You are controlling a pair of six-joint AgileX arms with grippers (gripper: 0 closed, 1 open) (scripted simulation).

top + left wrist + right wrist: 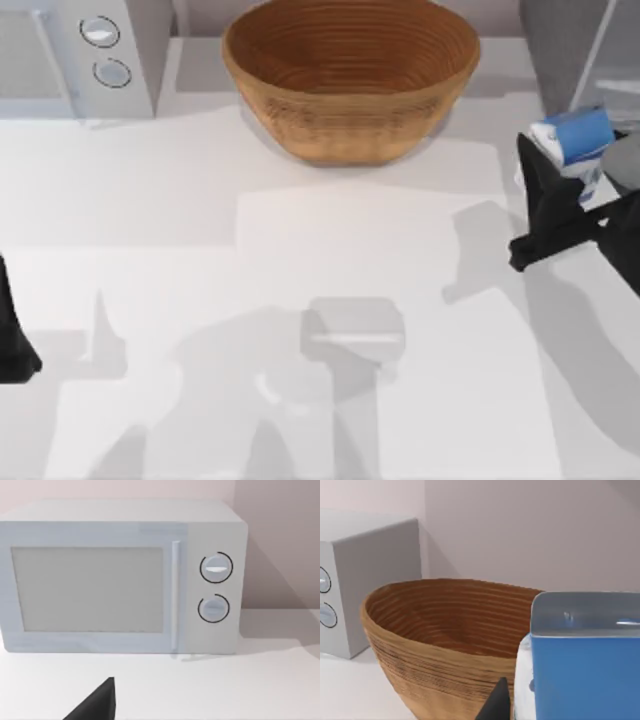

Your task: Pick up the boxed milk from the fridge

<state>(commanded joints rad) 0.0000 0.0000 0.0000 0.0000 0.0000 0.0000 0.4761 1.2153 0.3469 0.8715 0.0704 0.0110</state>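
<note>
The boxed milk [580, 133], a small blue and white carton, hangs above the table's right side, just in front of the dark grey fridge [565, 40]. My right gripper [575, 158] is shut on it, with one black finger [540, 185] on the carton's left face. In the right wrist view the boxed milk [585, 670] is close up, with a dark fingertip [497, 704] beside it. My left gripper [12, 340] stays parked at the table's left edge, and one of its fingertips [97, 704] points toward the microwave.
A big woven bowl [350, 75] stands at the back centre, left of the carton. A light grey microwave [85, 50] with two round knobs sits at the back left. The fridge's pale door panel [618, 60] stands near the right edge.
</note>
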